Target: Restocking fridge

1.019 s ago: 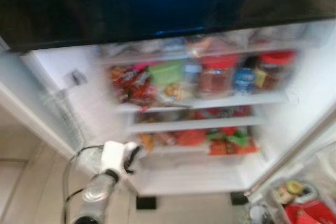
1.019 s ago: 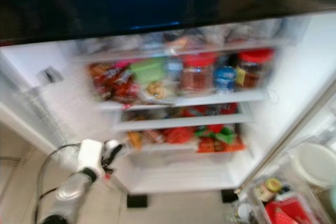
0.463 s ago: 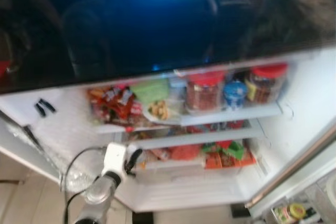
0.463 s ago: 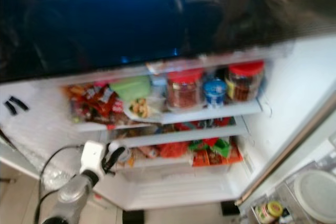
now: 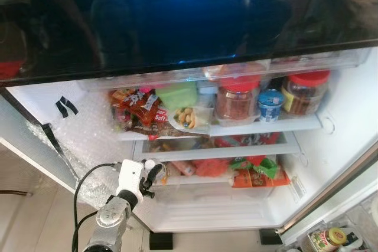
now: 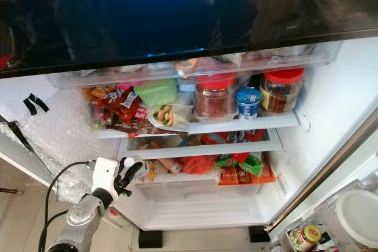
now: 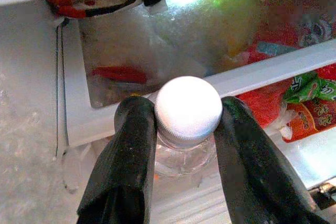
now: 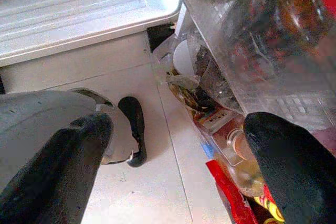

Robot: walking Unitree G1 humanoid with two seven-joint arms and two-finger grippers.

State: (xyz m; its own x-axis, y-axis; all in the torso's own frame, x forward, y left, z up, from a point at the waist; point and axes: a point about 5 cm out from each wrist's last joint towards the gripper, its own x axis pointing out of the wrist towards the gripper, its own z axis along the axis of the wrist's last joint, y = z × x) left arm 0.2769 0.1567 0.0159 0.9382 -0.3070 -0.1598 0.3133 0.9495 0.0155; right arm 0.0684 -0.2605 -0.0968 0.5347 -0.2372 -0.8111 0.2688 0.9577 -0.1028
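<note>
My left gripper (image 5: 151,172) is shut on the neck of a clear bottle with a white cap (image 7: 187,103), one black finger (image 7: 131,153) on each side. It holds the bottle at the left end of the open fridge's lower shelf (image 5: 248,150), close to the drawer front. The upper shelf (image 5: 266,127) carries red snack packets (image 5: 134,110), a green container (image 5: 176,94), two red-lidded jars (image 5: 236,98) and a blue-topped cup (image 5: 270,104). My right gripper (image 8: 178,156) hangs open above the tiled floor, with nothing between its fingers.
A glossy dark panel (image 5: 189,16) overhangs the fridge opening. The left side wall is lined with bubble wrap. On the right, the door bin (image 6: 348,216) holds a white lid and small jars. Red and green packets (image 5: 254,172) fill the lower shelves.
The camera has tilted up and steadied, so the picture is sharper. My left gripper keeps its hold on the bottle beside the lower shelf's left end.
</note>
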